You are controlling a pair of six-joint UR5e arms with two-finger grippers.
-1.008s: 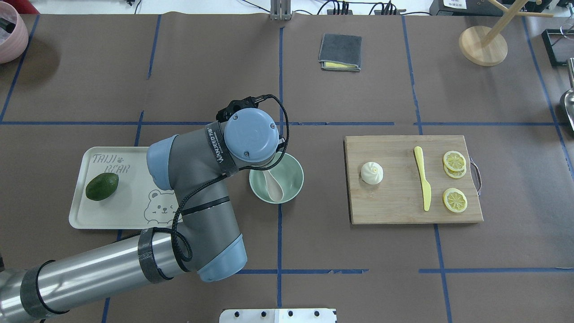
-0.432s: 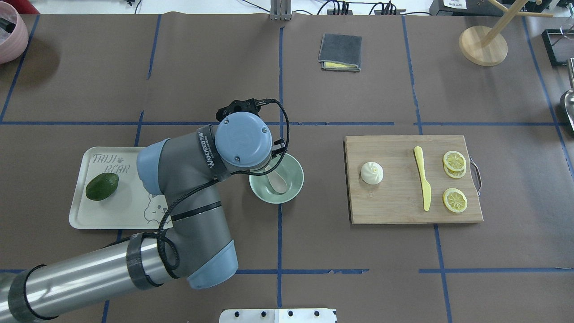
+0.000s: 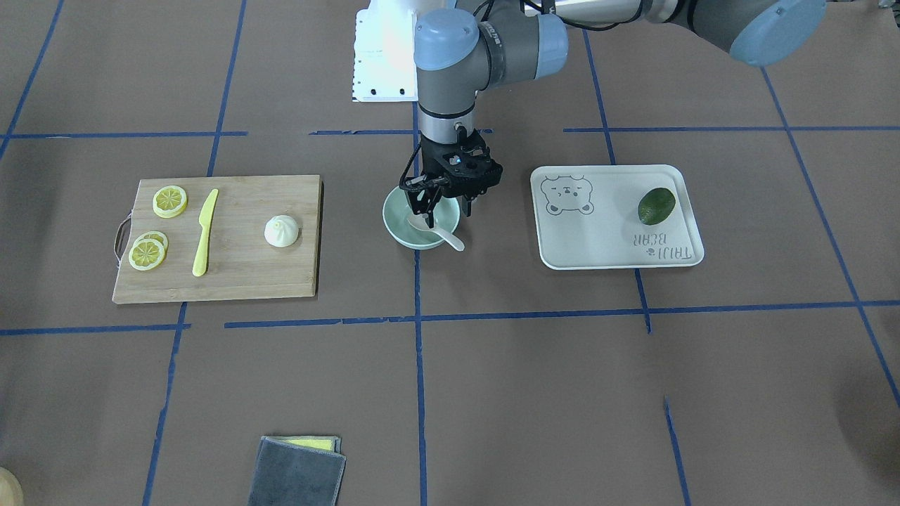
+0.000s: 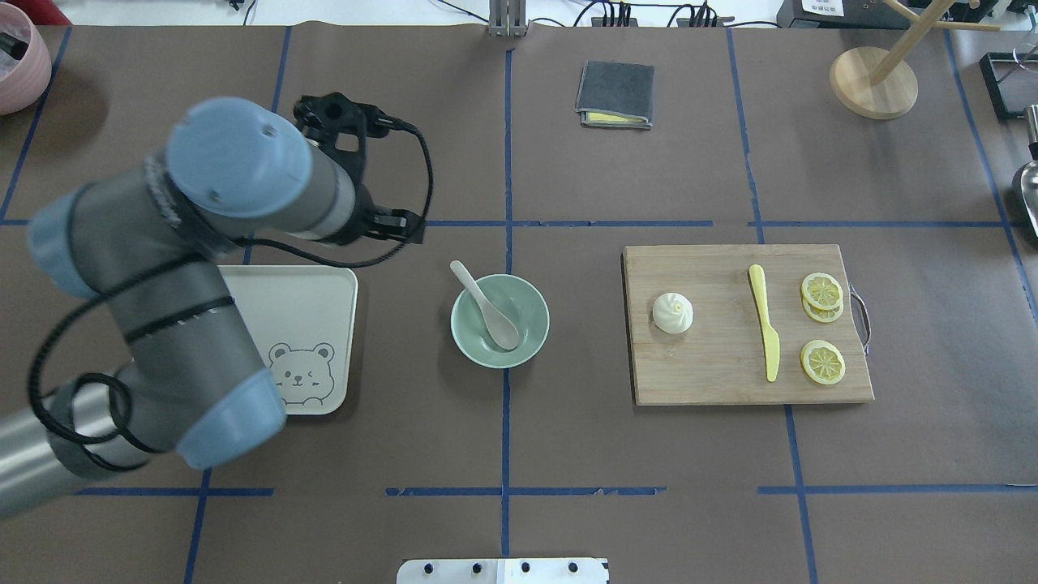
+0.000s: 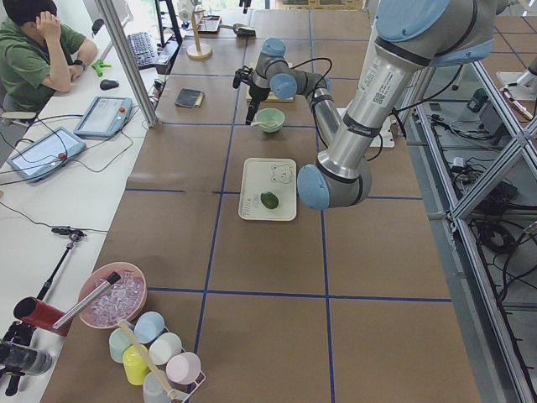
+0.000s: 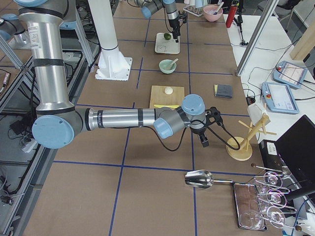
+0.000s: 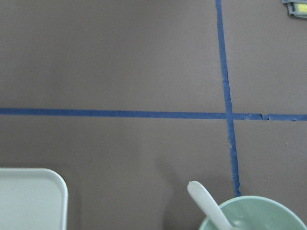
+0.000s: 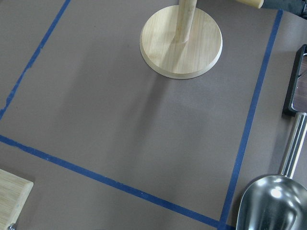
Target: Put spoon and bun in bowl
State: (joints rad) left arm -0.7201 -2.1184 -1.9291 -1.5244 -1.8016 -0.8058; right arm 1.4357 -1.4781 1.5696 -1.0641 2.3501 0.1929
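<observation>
**One in, one out**

Clock directions as on the overhead view, 12 away from the robot.

Nearest, at 9 o'clock of the bowl: flat cream rectangular bear-print tray (image 4: 316, 308), half covered by the left arm. Dark green avocado (image 3: 656, 206) hidden there, plain from the front and the left.

At table centre: round pale mint-green bowl (image 4: 531, 312). In it, the small cream-grey plastic soup spoon (image 4: 488, 311), scoop on the bowl floor, long axis from 5 to 11 o'clock, handle tip out over the rim and pointing to 11.

At 3 o'clock, well apart: small round white steamed bun (image 4: 672, 313), pleated top up, on the wooden cutting board (image 4: 714, 373). Beside it, a yellow plastic knife (image 4: 764, 324) and lemon slices (image 4: 822, 292).

Left gripper (image 3: 444, 211): from the front, low over the bowl, fingers spread and holding nothing. From overhead, high at 10 o'clock, fingertips hard to make out.

Farther off: right gripper (image 6: 205, 133) by a round wooden stand base (image 4: 873, 83), seen only from the side. Jaws open.

Farthest, near 1 o'clock: folded grey cloth (image 4: 615, 93).
</observation>
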